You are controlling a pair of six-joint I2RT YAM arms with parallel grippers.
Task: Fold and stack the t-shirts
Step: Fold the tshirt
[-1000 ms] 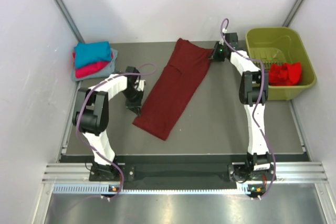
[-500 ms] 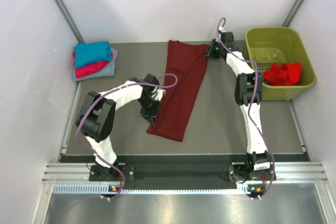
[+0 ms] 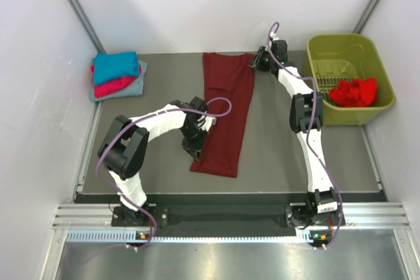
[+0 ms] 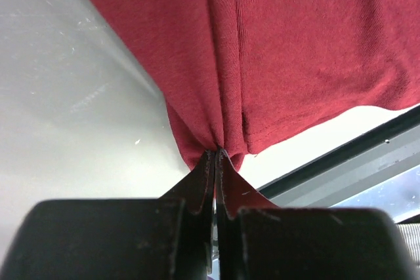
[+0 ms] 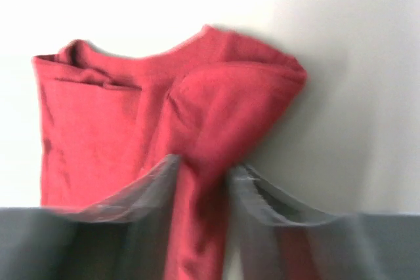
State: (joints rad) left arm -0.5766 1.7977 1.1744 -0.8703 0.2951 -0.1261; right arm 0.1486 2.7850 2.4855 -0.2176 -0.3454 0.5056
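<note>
Gripping maroon t-shirt (image 3: 226,106): left fingers (image 4: 198,187) clenched on near hem, right fingers (image 5: 266,204) open at far end.

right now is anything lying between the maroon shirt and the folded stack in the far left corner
Nothing visible. Bare table separates the maroon t-shirt from the folded stack. The left pincer grips one of the shirt's corners, and the right pincer is open.

The top camera is looking down from high behind the near edge, taking in the whole desk (image 3: 275,155). Both wrist cameras are peering close along their fingers (image 4: 193,191) at the dark maroon t-shirt (image 3: 226,106), shared by all views.
</note>
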